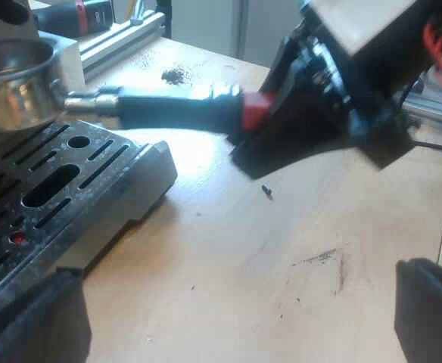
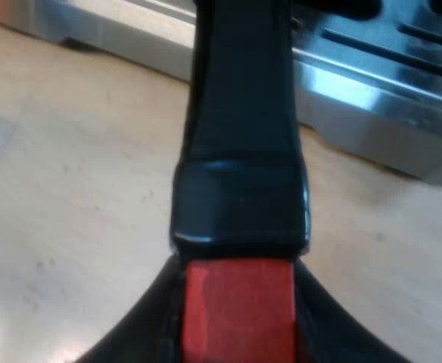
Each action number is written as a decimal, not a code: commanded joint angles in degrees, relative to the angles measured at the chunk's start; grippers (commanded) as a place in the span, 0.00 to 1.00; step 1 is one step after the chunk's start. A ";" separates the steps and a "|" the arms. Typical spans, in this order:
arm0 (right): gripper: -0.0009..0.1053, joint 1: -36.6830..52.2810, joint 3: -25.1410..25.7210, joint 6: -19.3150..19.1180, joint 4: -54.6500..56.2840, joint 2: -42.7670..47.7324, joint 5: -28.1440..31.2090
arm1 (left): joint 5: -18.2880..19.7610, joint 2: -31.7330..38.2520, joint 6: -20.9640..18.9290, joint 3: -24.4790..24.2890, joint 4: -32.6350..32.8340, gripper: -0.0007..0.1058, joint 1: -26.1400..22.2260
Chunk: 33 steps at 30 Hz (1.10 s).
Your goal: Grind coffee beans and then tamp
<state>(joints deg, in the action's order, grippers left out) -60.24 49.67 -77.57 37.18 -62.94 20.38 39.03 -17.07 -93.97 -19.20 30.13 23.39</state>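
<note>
Left gripper (image 1: 236,314): released, empty, low beside the espresso machine (image 1: 92,189). Right gripper (image 2: 240,329): clenched on the red handle end of the holder (image 1: 13,83), whose basket hangs over the machine's drip tray. Basket fill unreadable. Judged: grinding unconfirmed, tamping not yet done.

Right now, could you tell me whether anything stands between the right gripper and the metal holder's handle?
Nothing visible does. The right gripper is shut on the red end of the handle, and the metal holder hangs over the espresso machine's drip tray.
</note>
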 commanded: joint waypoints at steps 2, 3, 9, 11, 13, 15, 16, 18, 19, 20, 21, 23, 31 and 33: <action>0.01 -0.04 0.83 -0.69 4.60 4.15 1.61 | 0.67 -0.04 0.03 -1.42 1.90 0.79 0.21; 0.01 -0.04 0.83 -0.92 6.07 5.44 1.61 | 0.67 -0.04 0.03 -2.25 3.40 0.79 0.21; 0.01 -0.04 0.83 -5.16 10.86 12.48 -1.54 | 0.67 -0.04 1.04 -6.83 9.91 0.79 0.21; 0.01 -0.04 0.83 -5.45 11.37 13.16 -1.53 | 0.67 0.08 1.68 -8.84 11.91 0.79 0.21; 0.01 -0.04 0.83 -6.36 12.13 14.51 -1.65 | 0.67 0.08 1.79 -11.25 14.29 0.79 0.21; 0.01 -0.04 0.83 -10.66 13.06 18.03 -5.23 | 0.46 0.08 2.83 -13.45 16.63 0.79 0.21; 0.01 -0.04 0.83 -11.60 13.07 18.52 -5.68 | 0.33 0.08 2.93 -13.88 17.00 0.79 0.21; 0.01 -0.04 0.83 -15.11 13.18 19.79 -6.22 | -0.60 0.19 2.99 -14.88 17.50 0.79 0.21; 0.01 -0.04 0.83 -16.52 13.18 20.04 -6.28 | -1.09 0.19 2.99 -14.98 17.48 0.79 0.21; 0.01 -0.04 0.83 -18.12 13.18 20.22 -6.62 | -1.47 0.19 2.99 -15.01 17.48 0.79 0.21; 0.01 -0.04 0.83 -19.20 13.18 20.21 -7.68 | -2.20 0.19 2.99 -14.99 17.60 0.79 0.21; 0.01 -0.04 0.37 -20.48 11.64 20.02 -8.74 | -2.86 0.19 2.99 -14.99 17.61 0.79 0.21; 0.01 -0.04 -8.92 -21.16 0.98 19.82 -11.70 | -4.03 0.19 2.99 -14.99 17.61 0.79 0.21; 0.01 -0.04 -12.23 -21.14 -1.79 19.67 -11.69 | -4.59 0.19 2.99 -14.99 17.61 0.79 0.21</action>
<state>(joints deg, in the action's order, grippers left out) -60.24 41.54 -98.05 41.17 -43.45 8.74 34.82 -16.95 -91.36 -33.74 47.81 23.39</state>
